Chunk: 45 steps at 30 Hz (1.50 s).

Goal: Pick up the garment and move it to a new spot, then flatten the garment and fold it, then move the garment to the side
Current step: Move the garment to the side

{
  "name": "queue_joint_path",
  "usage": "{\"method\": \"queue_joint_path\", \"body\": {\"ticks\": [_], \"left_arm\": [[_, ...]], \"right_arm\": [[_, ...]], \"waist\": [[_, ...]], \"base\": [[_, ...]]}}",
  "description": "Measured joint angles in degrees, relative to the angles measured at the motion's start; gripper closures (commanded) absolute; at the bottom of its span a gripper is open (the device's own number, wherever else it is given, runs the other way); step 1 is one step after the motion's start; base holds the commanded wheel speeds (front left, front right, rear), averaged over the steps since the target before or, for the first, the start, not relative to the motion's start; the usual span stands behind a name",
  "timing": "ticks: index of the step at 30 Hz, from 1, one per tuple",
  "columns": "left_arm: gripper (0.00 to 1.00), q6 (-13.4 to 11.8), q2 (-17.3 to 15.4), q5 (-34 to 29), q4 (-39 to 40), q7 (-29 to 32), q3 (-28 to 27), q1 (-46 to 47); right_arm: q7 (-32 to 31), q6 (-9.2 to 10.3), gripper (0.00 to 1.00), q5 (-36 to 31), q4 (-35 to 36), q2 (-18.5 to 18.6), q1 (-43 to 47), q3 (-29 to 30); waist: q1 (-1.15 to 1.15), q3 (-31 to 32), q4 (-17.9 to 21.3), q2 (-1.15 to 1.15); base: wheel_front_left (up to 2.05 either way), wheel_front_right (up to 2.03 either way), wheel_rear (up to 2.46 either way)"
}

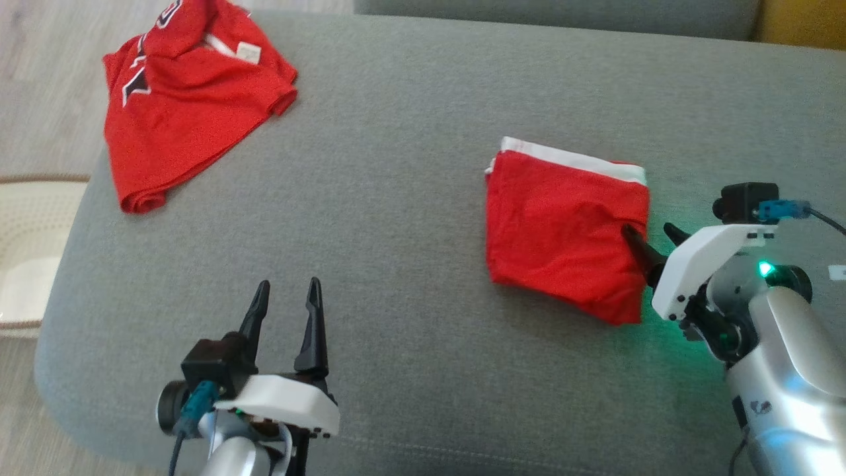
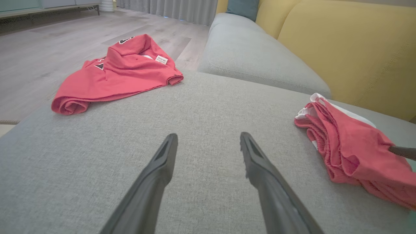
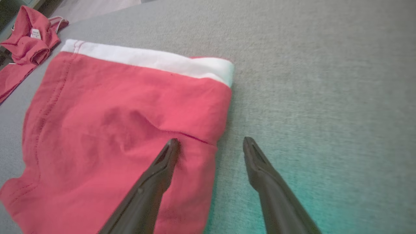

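Note:
A red garment [image 1: 562, 225] with a white band lies folded into a rough square on the right of the grey sofa seat [image 1: 396, 198]. My right gripper [image 1: 648, 229] is open at its right edge. In the right wrist view, one finger lies over the red cloth [image 3: 113, 123] and the other over bare seat, with the gripper [image 3: 210, 140] straddling that edge. My left gripper [image 1: 289, 283] is open over bare seat at the near left, nothing between its fingers [image 2: 208, 136]. The left wrist view shows the folded garment [image 2: 354, 152] at the right.
A second red garment [image 1: 192, 99] with black and white lettering lies crumpled at the seat's far left corner, partly hanging over the edge [image 2: 123, 74]. A yellow backrest [image 2: 341, 48] rises behind the seat. Wooden floor [image 2: 48, 48] and a cream basket [image 1: 26, 251] lie to the left.

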<state>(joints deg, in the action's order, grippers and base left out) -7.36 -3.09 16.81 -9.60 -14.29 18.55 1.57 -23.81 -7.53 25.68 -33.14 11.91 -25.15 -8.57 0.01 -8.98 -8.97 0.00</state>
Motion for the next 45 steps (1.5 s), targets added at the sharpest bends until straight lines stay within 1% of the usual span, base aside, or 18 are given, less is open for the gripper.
{"method": "queue_joint_path", "body": {"ticks": [6, 7, 8, 9, 10, 11, 12, 16, 19, 25, 33, 34, 36, 41, 45], "left_arm": [[0.00, -0.2, 0.0, 0.0, 0.0, 0.0, 0.9, 0.2], [0.00, -0.2, 0.0, 0.0, 0.0, 0.0, 0.9, 0.2], [0.00, -0.3, 0.0, 0.0, 0.0, 0.0, 0.9, 0.2], [0.00, -0.3, 0.0, 0.0, 0.0, 0.0, 0.9, 0.2], [0.00, -0.3, 0.0, 0.0, 0.1, 0.0, 0.9, 0.2], [0.00, -0.3, 0.0, 0.0, 0.1, 0.0, 0.9, 0.2], [0.00, -0.3, 0.0, 0.0, 0.1, 0.0, 0.8, 0.2], [0.00, -0.3, 0.0, 0.0, 0.5, 0.0, 0.8, 0.2], [0.00, -0.2, 0.0, -0.2, 0.8, 0.0, 0.8, 0.3], [0.00, 0.3, 0.1, -1.7, 1.7, 0.0, 0.8, 1.8], [0.00, 1.4, -0.2, -3.7, 1.9, 0.0, 1.0, 4.5], [0.00, 1.4, -0.2, -3.7, 1.9, 0.0, 1.0, 4.5], [0.00, 1.9, -0.3, -4.2, 1.9, 0.0, 1.1, 5.6], [0.00, 1.9, -0.7, -5.1, 2.0, 0.0, 1.3, 7.7], [0.00, 1.9, -1.3, -5.6, 2.3, 0.2, 1.5, 8.7]], "right_arm": [[-1.2, 0.00, 0.00, 2.0, -4.1, 1.2, -1.8, -2.5], [-1.4, 0.00, 0.31, 2.3, -4.5, 1.4, -2.1, -2.8], [-1.4, 0.00, 0.52, 2.6, -4.8, 1.6, -2.6, -3.1], [-1.4, 0.00, 0.62, 2.8, -4.9, 1.6, -2.9, -3.6], [-1.4, 0.00, 0.73, 3.1, -5.1, 1.6, -3.2, -4.1], [-1.4, 0.00, 0.92, 3.4, -5.3, 1.7, -3.4, -4.6], [-1.3, 0.00, 1.00, 3.8, -5.3, 1.9, -3.6, -5.1], [-0.4, 0.00, 1.00, 4.5, -4.7, 3.7, -3.8, -7.1], [0.3, 0.00, 1.00, 4.5, -3.5, 5.5, -4.0, -7.8], [0.7, 0.00, 1.00, 4.1, -0.9, 8.8, -6.8, -7.9], [1.8, 0.00, 1.00, 3.0, 1.2, 8.6, -8.5, -6.9], [1.8, 0.00, 1.00, 3.0, 1.2, 8.6, -8.5, -6.9], [2.6, 0.00, 1.00, 3.0, 1.6, 8.2, -9.6, -6.3], [3.7, 0.00, 1.00, 1.8, 1.8, 6.6, -11.7, -5.9], [4.7, 0.00, 1.00, 0.9, 0.5, 6.3, -13.4, -5.8]], "waist": [[0.00, -1.1, -2.0, 0.00], [0.00, -1.2, -2.2, 0.00], [0.00, -1.2, -2.2, 0.00], [0.00, -1.2, -2.2, 0.00], [0.00, -1.2, -2.2, 0.00], [0.00, -1.3, -2.1, 0.00], [0.00, -1.3, -2.0, 0.00], [0.00, -1.6, -0.6, 0.00], [0.00, -1.9, 1.1, 0.00], [0.00, -3.1, 6.8, 0.00], [0.00, -5.6, 17.1, 0.00], [0.00, -5.6, 17.1, 0.00], [0.00, -6.4, 19.7, 0.00], [0.00, -8.7, 25.2, 0.00], [0.00, -11.1, 27.6, 0.00]], "base": [[0.00, 0.00, 0.00], [0.00, 0.00, 0.00], [0.00, 0.00, 0.00], [0.00, 0.00, 0.00], [0.00, 0.00, 0.00], [0.00, 0.00, 0.00], [0.00, 0.00, 0.00], [0.00, 0.00, 0.00], [0.00, 0.00, 0.00], [0.00, 0.00, 0.00], [0.00, 0.00, 0.00], [0.00, 0.00, 0.00], [0.00, 0.00, 0.00], [0.00, 0.00, 0.00], [0.00, 0.00, 0.00]]}}
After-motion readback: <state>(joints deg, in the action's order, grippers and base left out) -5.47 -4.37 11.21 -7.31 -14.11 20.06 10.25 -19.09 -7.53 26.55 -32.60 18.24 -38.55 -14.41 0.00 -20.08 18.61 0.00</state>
